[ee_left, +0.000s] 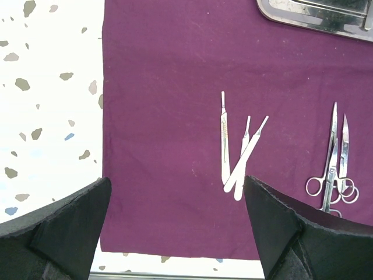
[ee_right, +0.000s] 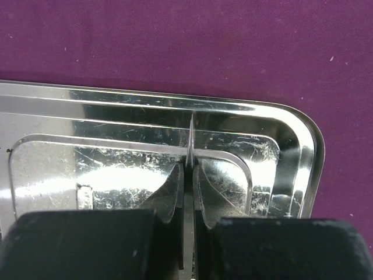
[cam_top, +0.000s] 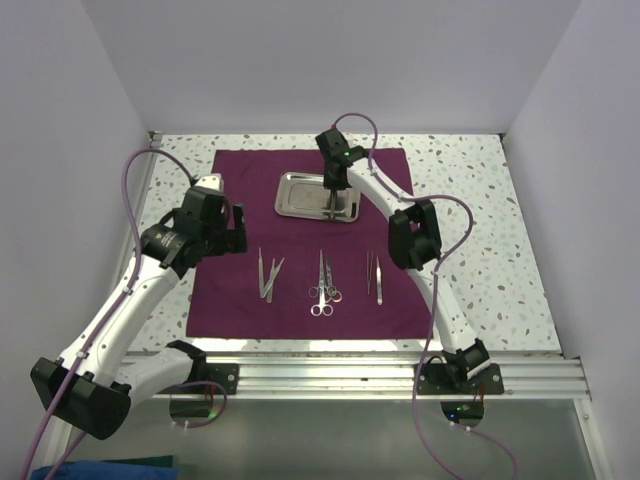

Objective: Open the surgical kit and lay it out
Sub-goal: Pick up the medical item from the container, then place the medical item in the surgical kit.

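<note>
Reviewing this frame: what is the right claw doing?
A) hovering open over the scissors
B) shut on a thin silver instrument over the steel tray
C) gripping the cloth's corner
B: the right claw is closed on a thin silver instrument, with the steel tray right beneath it.

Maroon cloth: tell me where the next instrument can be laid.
Bare: the strip between the cloth's left edge and the scalpel handles, and left of the tray. Crowded: the middle row, around the scissors.

Overhead and wrist views, shared maroon cloth [cam_top: 240, 170]
</note>
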`<control>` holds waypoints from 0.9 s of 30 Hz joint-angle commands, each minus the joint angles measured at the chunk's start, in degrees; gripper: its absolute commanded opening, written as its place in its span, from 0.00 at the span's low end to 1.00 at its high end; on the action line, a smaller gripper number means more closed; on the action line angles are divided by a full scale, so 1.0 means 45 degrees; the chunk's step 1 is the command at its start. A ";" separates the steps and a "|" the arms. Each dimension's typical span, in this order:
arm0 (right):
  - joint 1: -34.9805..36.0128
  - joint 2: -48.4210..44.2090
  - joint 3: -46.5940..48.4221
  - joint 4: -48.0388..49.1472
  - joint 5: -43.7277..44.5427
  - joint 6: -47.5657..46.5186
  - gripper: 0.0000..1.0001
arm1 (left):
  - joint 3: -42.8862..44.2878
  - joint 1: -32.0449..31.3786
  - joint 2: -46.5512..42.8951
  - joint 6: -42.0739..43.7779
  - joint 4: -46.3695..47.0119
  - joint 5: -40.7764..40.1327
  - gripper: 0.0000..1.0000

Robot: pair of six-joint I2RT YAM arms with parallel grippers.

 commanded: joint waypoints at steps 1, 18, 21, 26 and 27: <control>0.0150 0.0382 0.0129 0.0459 -0.0373 0.0315 0.00 | -0.0140 0.0094 -0.0062 0.0368 0.0040 -0.0091 0.99; -0.0026 -0.8264 -0.6840 0.4443 -0.0218 -0.1286 0.00 | 0.0622 0.0094 0.0542 0.0291 0.0235 -0.0578 1.00; -0.0006 -1.1130 -1.1003 0.4642 0.0035 -0.1249 0.00 | 0.0466 0.0113 0.0601 -0.0137 0.0430 -0.0677 0.99; 0.0033 -1.4069 -1.5821 0.4544 -0.0567 -0.0507 0.00 | 0.0094 0.0113 0.0894 -0.0588 0.1289 -0.0365 1.00; 0.0129 -1.4769 -1.6949 0.4660 -0.0685 -0.0254 0.00 | 0.0172 0.0113 0.1185 -0.0627 0.1426 -0.0306 1.00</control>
